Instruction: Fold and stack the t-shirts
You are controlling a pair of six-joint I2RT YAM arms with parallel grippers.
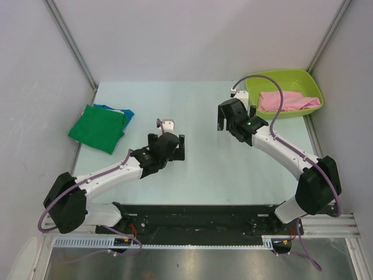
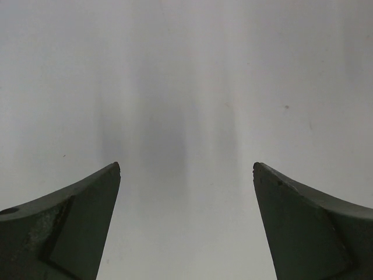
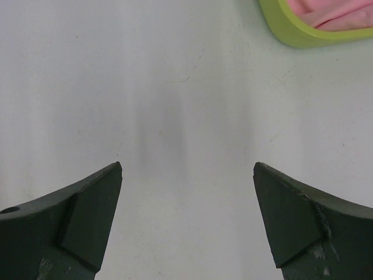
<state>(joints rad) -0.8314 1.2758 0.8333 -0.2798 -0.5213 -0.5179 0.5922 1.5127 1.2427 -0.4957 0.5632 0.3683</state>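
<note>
T-shirts in view number three. A bright green t-shirt (image 1: 98, 128) lies folded at the left of the overhead frame, on the tabletop (image 1: 198, 169) near its left edge. It rests on a blue t-shirt (image 1: 120, 111), of which only a strip shows along the upper right side of the green one. A pink t-shirt (image 1: 288, 101) sits bunched inside the single lime-green tub (image 1: 304, 78) at the upper right of the frame. Two arms are in view. The left arm (image 1: 111, 175) runs from its base at the lower left up and toward the centre, bent low over the tabletop. Its wrist points down at bare surface to the right of the green and blue pair, well apart from them. The left pincer (image 2: 186, 168) is released, its two dark fingers (image 2: 76, 221) spread wide with only plain tabletop between them. The right arm (image 1: 285, 149) arcs from its base at the lower right up and leftward, its wrist hanging just beside the tub's left rim. The right pincer (image 3: 187, 168) is likewise released, fingers wide apart over bare tabletop. In its wrist view a corner of the tub and the pink cloth shows at the upper right. Neither pincer touches any cloth.
</note>
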